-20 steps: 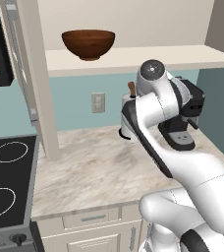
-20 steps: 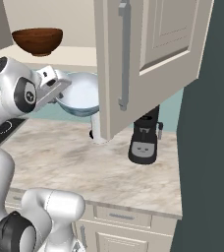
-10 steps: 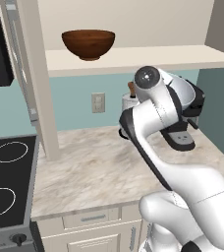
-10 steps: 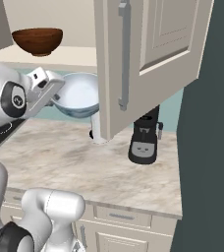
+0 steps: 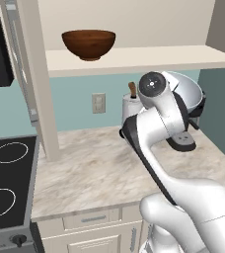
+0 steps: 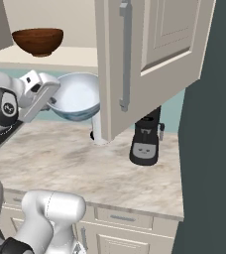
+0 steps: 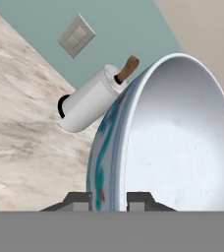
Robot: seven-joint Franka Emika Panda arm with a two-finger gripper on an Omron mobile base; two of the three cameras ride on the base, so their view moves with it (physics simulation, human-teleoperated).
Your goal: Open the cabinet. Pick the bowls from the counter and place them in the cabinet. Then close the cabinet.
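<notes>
The large beige wall cabinet is seen standing open, its pale inner shelf already bearing the dark brown glossy wooden bowl. The white bowl with blue patterned outside is held just below that shelf, its rim pinched in the narrowed jaws of the two-finger gripper. Its placing and the closing are judged outstanding. No writing can be read.

From behind the arm, two base cameras look forward and down from left and right, sharing the counter and open cabinet; the hand camera sits close against the white bowl.
</notes>
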